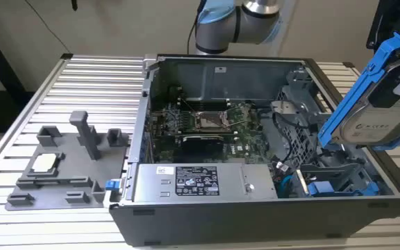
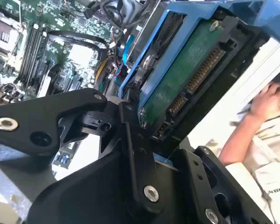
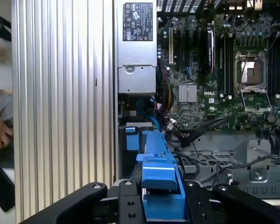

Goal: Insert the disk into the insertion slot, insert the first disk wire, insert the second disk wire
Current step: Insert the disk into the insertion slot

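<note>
The disk (image 1: 380,107), silver-grey with a white label in a bright blue carrier, hangs tilted above the case's right end in the exterior view. My gripper (image 3: 158,189) is shut on it, a black finger on either side of the blue carrier edge (image 3: 156,163). The second wrist view shows the disk's green circuit-board underside (image 2: 186,79) and its connector. Below the disk, inside the case, stands the grey perforated drive cage with the insertion slot (image 1: 328,169); the cage's perforated metal (image 3: 214,161) also appears in the first wrist view.
The open computer case (image 1: 255,219) lies on a slatted metal table (image 1: 96,78). It holds a silver power-supply box (image 1: 193,182), a motherboard (image 1: 207,122), loose black and blue cables (image 1: 281,174) and another blue-ended carrier (image 1: 339,188). A grey fixture plate (image 1: 61,161) lies left. A person's hand (image 2: 270,100) is beside the table.
</note>
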